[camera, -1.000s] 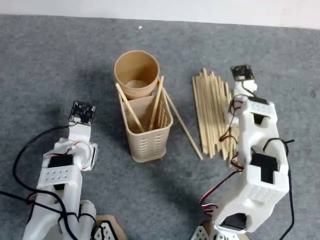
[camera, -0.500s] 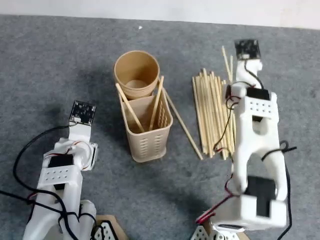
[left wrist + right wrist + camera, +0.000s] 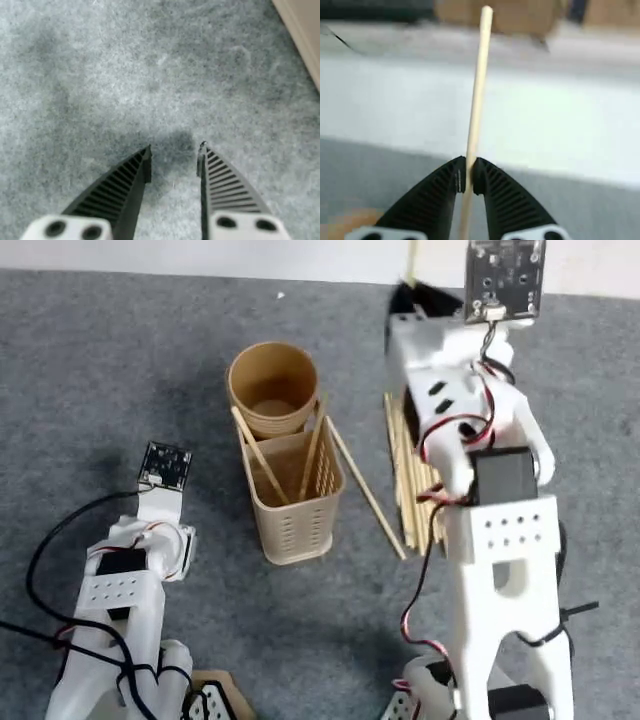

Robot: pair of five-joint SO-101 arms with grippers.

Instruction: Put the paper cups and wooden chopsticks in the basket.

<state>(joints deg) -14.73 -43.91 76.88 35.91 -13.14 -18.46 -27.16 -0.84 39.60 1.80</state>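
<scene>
My right fingers (image 3: 440,192) are pinching a chopstick (image 3: 477,80) of pale, bare wood, and it is looking smooth and matt along its length. Those fingers, like my left fingers (image 3: 118,192), are showing as black matt plastic with ribbed faces. The surface (image 3: 110,350) under me is looking like grey cloth, a rough, felted nap with no shine. The basket (image 3: 296,525) is reading as beige plastic, smooth and dull, with slotted walls. The paper cup (image 3: 272,380) is showing brown, unglazed paper. The loose chopsticks (image 3: 408,480) are showing the same bare wood. My arm shells (image 3: 505,540) are looking like white matt plastic.
</scene>
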